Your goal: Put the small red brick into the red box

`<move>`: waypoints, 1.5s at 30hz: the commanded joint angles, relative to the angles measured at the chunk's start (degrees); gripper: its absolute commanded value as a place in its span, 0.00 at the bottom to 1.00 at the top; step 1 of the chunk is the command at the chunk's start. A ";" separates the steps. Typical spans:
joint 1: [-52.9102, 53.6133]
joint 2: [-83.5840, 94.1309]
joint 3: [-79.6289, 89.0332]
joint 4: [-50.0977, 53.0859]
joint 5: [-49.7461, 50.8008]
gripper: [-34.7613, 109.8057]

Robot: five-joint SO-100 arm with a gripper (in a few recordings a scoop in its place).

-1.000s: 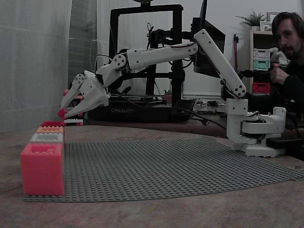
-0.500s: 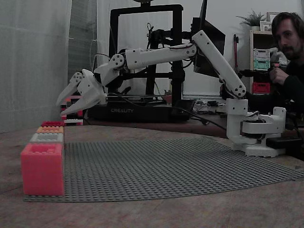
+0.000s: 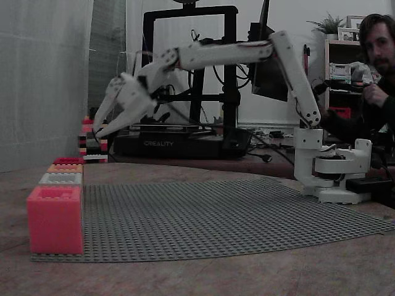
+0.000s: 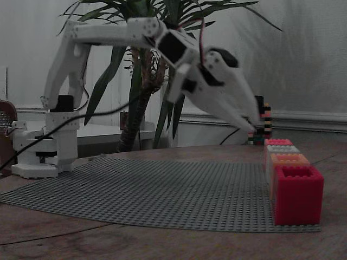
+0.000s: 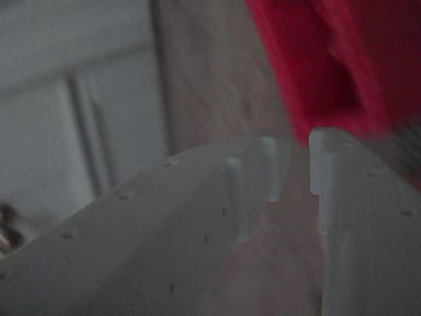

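Note:
The red box (image 3: 68, 161) is a low red strip at the far end of the box row on the left; the red box (image 4: 278, 142) also shows in another fixed view and as a red blur (image 5: 329, 59) in the wrist view. My white gripper (image 3: 99, 129) hangs shut in the air above and just right of it, nothing between its fingers. Seen from the other side, the gripper (image 4: 254, 128) points down toward the box's left edge. In the wrist view the gripper (image 5: 295, 141) is shut on nothing. The small red brick is hidden.
The row also holds an orange box (image 3: 65, 168), a white box (image 3: 62, 179) and a big pinkish-red block (image 3: 54, 219) on the grey baseplate (image 3: 234, 216). A stack of coloured bricks (image 3: 91, 143) stands behind. A person sits at the right.
A second ago the gripper held the small red brick low over the red box. The brick is gone from its tips, and the gripper has risen and drawn right.

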 commanded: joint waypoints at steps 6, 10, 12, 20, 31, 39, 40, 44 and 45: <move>-7.82 36.30 32.70 8.61 -6.59 0.24; -10.20 49.83 49.31 8.61 -6.15 0.24; -10.72 55.81 55.99 8.70 -5.54 0.24; -11.69 79.72 76.20 13.10 -2.72 0.24; -11.87 107.31 87.10 28.39 1.93 0.24; -12.30 110.83 87.80 33.31 3.34 0.24; -12.48 110.83 87.80 33.40 3.52 0.24; -13.89 110.83 87.89 34.63 4.83 0.24; -14.33 110.83 87.89 35.24 5.01 0.24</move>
